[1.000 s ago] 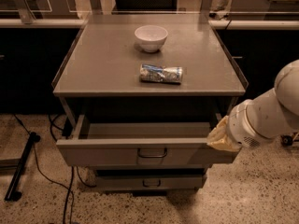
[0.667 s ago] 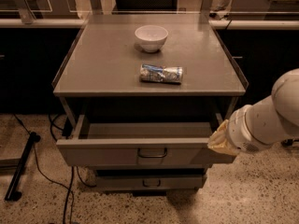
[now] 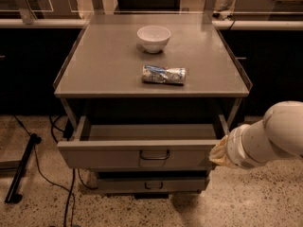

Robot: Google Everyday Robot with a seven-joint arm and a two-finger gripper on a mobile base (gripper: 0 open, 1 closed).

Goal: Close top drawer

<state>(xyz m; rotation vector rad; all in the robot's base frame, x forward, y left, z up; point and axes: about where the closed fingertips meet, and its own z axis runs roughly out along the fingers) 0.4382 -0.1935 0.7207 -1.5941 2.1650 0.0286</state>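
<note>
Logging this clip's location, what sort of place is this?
Probably a lab or workshop: grey metal cabinet with its top drawer open, loose cables on a speckled floor. The gripper is at that drawer's right front corner.

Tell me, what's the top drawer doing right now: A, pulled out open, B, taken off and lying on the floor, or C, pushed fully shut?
A: the top drawer juts out past the cabinet top with its inside showing, and the gripper is at the right end of its front panel.
</note>
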